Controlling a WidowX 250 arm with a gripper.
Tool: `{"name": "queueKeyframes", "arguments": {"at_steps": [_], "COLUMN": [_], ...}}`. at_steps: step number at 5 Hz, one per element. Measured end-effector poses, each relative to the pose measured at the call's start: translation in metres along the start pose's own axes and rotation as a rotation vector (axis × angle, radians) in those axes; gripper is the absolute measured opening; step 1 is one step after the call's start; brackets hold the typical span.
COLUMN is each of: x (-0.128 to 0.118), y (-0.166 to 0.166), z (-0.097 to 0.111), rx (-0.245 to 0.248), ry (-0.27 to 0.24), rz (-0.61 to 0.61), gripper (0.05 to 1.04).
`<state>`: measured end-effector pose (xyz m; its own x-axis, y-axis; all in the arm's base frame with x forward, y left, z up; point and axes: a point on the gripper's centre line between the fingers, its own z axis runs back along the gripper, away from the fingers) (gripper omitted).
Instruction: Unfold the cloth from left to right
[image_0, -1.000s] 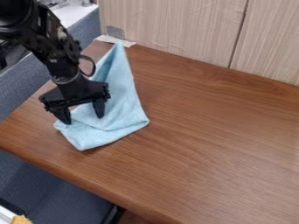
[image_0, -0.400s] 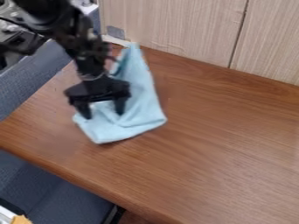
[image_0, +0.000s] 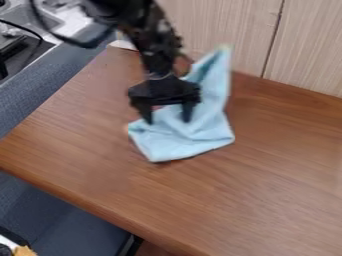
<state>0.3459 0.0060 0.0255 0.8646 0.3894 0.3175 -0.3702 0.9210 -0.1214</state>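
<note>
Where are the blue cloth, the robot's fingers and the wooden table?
Blue cloth (image_0: 177, 147), camera view: its lower part.
Fingers (image_0: 188, 113), camera view: the one on the picture's right.
Wooden table (image_0: 274, 180), camera view: bare top, right of the cloth.

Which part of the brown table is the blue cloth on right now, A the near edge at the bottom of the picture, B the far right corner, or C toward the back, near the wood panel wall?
C: the cloth lies on the back part of the table, its pointed end reaching up in front of the wall.
</note>
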Motion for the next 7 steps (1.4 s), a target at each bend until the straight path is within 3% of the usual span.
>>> {"name": "queueKeyframes", "arguments": {"at_steps": [1,2,4,5,7], "x": [-0.001,-0.008,-0.013,-0.006,0.01], "y": [-0.04,-0.052,-0.049,-0.051,-0.053], "z": [-0.001,0.0,0.002,0.023,0.09], "rx": [-0.045,-0.049,-0.042,-0.058,-0.084], "ry": [0.011,0.021,0.024,-0.011,-0.104], "rz": [-0.091,-0.151,-0.157,-0.15,-0.142], "gripper": [0.999,0.999,0.999,0.999,0.999]}}
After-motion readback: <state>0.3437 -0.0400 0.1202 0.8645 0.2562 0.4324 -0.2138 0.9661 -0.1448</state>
